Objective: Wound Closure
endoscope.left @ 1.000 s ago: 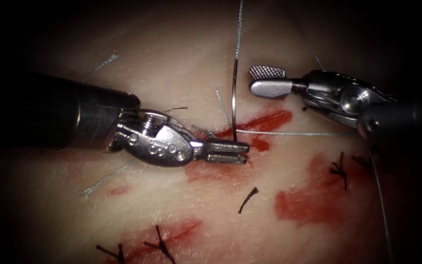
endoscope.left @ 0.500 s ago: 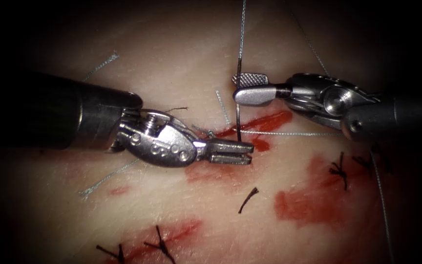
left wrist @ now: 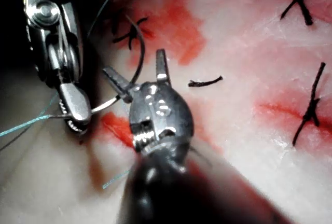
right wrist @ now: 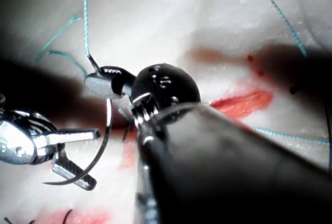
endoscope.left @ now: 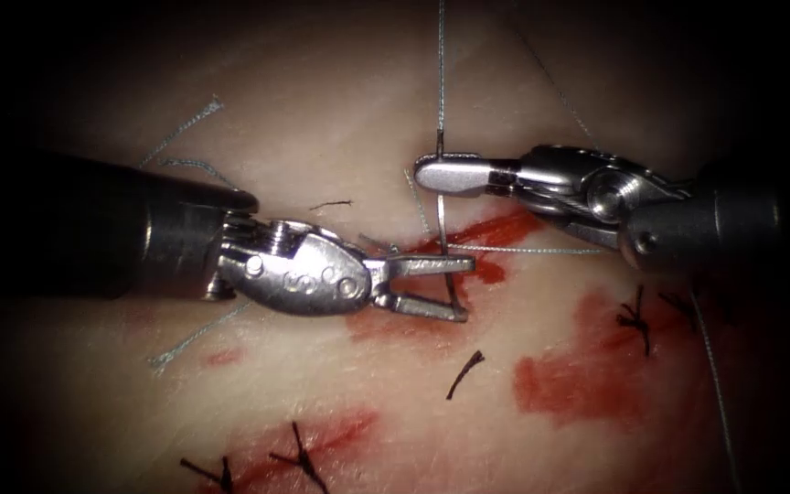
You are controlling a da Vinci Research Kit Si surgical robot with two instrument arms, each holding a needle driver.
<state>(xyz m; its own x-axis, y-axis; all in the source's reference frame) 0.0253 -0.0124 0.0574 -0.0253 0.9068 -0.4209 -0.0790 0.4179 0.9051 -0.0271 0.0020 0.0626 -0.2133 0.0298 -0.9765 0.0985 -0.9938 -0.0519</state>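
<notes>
Two tools meet over the cut, both at the needle. The right tool has its jaws pressed together on the needle close to its thread end, and the thread rises straight away from those jaws. From that grip the needle curves toward the left tool, whose jaws are spread with the needle's shaft passing between them; half a second ago they were pinched on it. In the right wrist view the needle arcs clear of the tissue and its point lies just by the left tool's far jaw. I cannot tell whether a left jaw touches it. A second run of thread lies across the red fluid beneath the right tool. Dark stitches sit beyond, well apart from both jaws.
</notes>
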